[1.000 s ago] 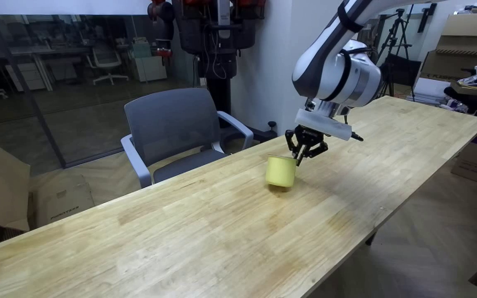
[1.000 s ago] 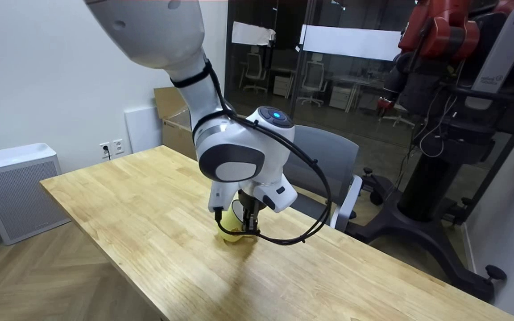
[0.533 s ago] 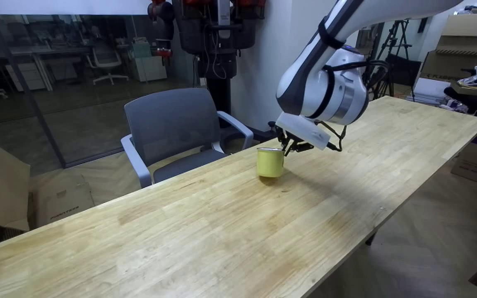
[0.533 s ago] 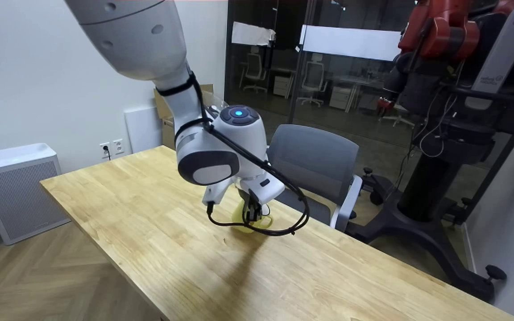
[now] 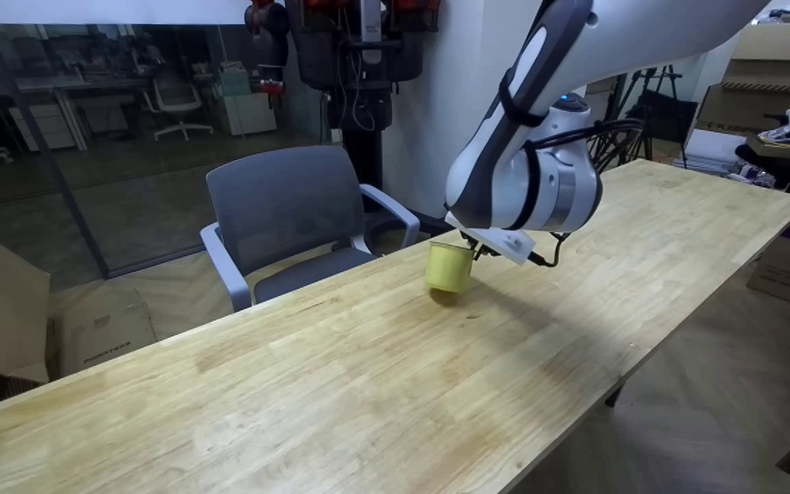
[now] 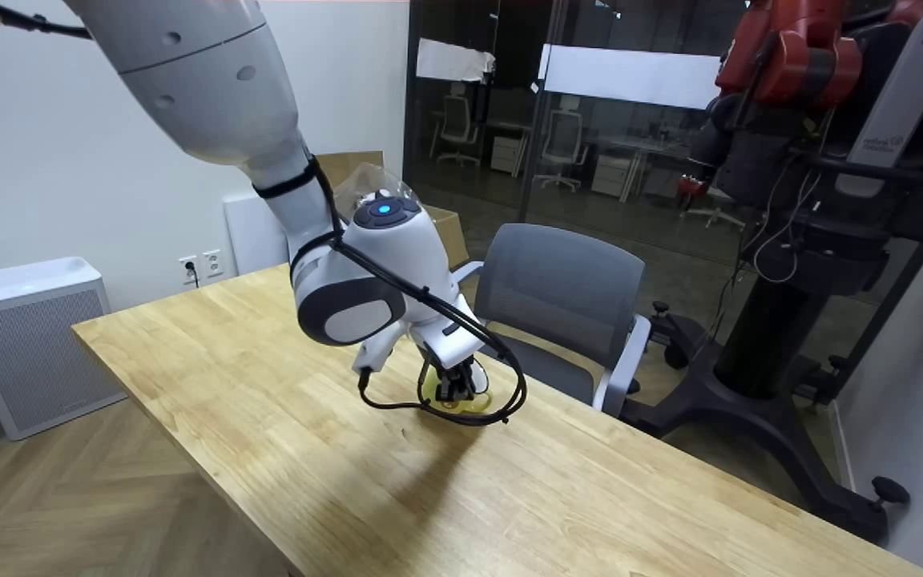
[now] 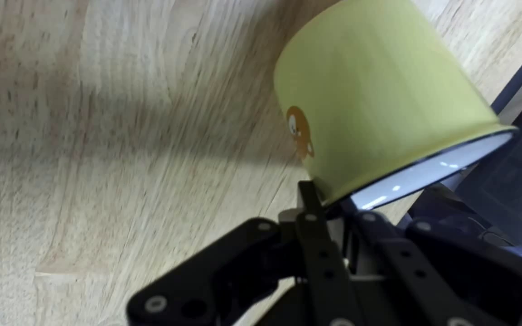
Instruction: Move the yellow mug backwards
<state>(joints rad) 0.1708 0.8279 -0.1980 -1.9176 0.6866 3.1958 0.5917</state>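
Wooden table (image 5: 340, 384) beneath it, the pincer (image 7: 329, 199), clamped tight on the yellow mug (image 7: 379, 95), has neared the chair (image 5: 285, 213), backward move likely underway.

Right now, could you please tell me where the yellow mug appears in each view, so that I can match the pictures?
In an exterior view: the yellow mug is just right of and slightly below centre.
In an exterior view: the yellow mug is straight below centre, partly hidden by the hand.
Wrist view: the yellow mug fills much of the upper right.
Shared landmark: the wooden table, in all three.
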